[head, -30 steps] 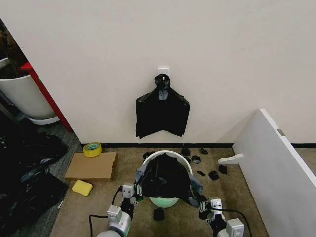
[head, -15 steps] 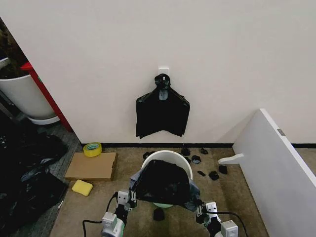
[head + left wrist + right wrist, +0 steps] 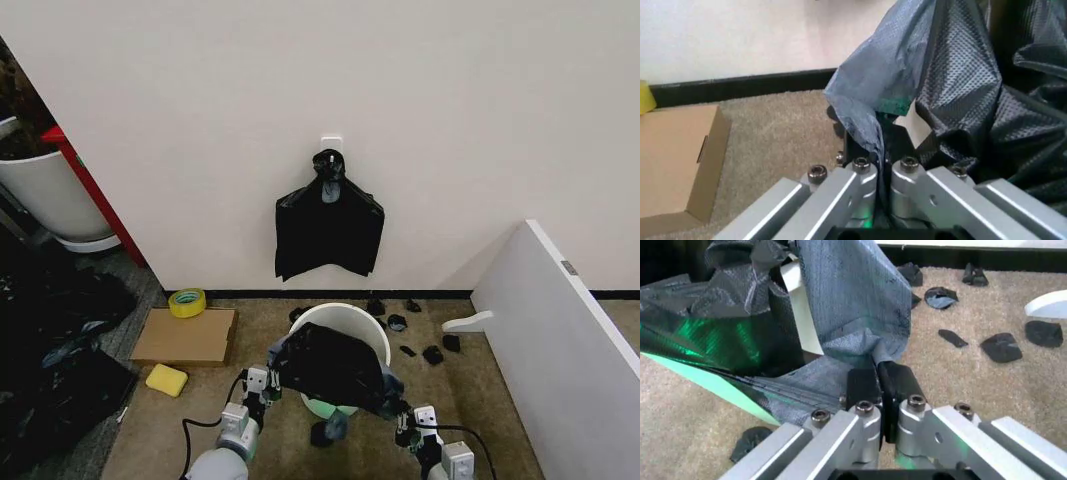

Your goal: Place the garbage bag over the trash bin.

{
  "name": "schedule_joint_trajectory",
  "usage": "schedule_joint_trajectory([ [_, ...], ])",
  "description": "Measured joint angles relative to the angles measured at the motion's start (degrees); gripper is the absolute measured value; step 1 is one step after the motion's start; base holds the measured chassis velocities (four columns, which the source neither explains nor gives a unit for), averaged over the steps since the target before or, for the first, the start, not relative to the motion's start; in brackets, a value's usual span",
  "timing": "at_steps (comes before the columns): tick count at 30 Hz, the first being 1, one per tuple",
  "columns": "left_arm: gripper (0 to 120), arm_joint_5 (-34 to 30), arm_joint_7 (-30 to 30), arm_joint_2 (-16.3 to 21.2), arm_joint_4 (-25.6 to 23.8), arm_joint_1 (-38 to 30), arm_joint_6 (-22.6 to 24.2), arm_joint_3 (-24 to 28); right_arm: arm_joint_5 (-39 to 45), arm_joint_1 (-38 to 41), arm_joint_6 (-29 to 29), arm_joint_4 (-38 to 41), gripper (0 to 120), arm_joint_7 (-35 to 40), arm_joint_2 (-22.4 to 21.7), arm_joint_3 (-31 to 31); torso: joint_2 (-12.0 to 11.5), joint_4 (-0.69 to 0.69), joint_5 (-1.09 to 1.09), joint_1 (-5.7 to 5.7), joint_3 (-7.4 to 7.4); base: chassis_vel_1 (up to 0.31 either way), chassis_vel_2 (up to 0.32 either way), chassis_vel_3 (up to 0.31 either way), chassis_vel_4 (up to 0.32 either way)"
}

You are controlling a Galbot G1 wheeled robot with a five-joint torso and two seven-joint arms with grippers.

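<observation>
The garbage bag (image 3: pixel 335 365), thin, limp and probably slippery, is draped over the near side of the trash bin (image 3: pixel 345 322) and is pinched at its hem by the closed jaws of the left gripper (image 3: pixel 262 385) and right gripper (image 3: pixel 405 420). The hem is judged the best hold, and open carpet (image 3: pixel 460 400) is left around the bin.

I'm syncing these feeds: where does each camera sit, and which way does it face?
Head view: high on the robot, facing forward and down at the trash bin; both arms show at the bottom edge.
Left wrist view: behind the left gripper, shut on the garbage bag.
Right wrist view: behind the right gripper, also pinching it.
All share the bag.
</observation>
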Motion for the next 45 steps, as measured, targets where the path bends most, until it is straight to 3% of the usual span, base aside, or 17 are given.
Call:
schedule_joint_trajectory([
  [5, 8, 0.86, -0.03, 0.64, -1.91, 1.79, 0.39, -1.35, -1.03, -1.13, 1.52, 0.02, 0, -0.4, -0.19, -0.06, 0.0, 0.0, 0.0, 0.0, 0.0, 0.0, 0.0, 0.0, 0.0],
  [12, 36, 4.57, 1.71, 2.78, -5.42, 6.62, -0.12, -4.99, -3.87, -3.72, 4.7, 1.44, 29, -0.89, -1.16, -0.12, 0.0, 0.01, 0.01, 0.0, 0.0, 0.0, 0.0, 0.0, 0.0],
  [14, 40, 4.74, 1.79, 2.93, -5.68, 7.0, -0.44, -5.41, -4.06, -4.1, 4.97, 1.74, 32, -0.91, -1.31, -0.05, 0.0, 0.0, 0.0, 0.0, 0.0, 0.0, 0.0, 0.0, 0.0],
  [19, 62, 6.36, 3.41, 3.78, -7.23, 9.24, -3.16, -8.51, -4.84, -6.27, 6.57, 3.63, 54, -1.32, -1.81, 1.09, 0.0, 0.01, 0.0, 0.0, 0.0, 0.0, 0.0, 0.0, 0.0],
  [29, 95, 10.31, 6.8, 5.28, -6.33, 11.4, -9.84, -10.06, -8.51, -10.47, 11.69, 4.99, 88, -1.77, -1.84, 2.79, 0.0, 0.0, 0.0, 0.0, -0.01, 0.0, 0.0, 0.0, 0.0],
  [34, 100, 6.23, 17.26, 5.1, -2.88, 10.49, -17.98, -10.12, -8.93, -11.14, 12.62, 5.54, 100, -1.75, -1.45, 3.09, 0.0, 0.0, 0.0, 0.0, -0.01, 0.0, 0.0, 0.0, 0.0],
  [41, 100, 0.28, 25.96, 5.56, -0.27, 9.05, -23.12, -10.26, -9.0, -11.08, 12.55, 6.6, 100, -1.53, -1.42, 3.27, 0.0, 0.0, 0.0, 0.0, -0.01, 0.0, 0.0, 0.0, 0.0],
  [45, 100, -4.61, 28.53, 5.83, -0.19, 8.69, -23.74, -10.35, -9.14, -10.92, 12.52, 6.68, 100, -1.48, -1.37, 3.32, 0.0, 0.0, 0.0, 0.0, 0.0, 0.0, 0.0, 0.0, 0.0],
])
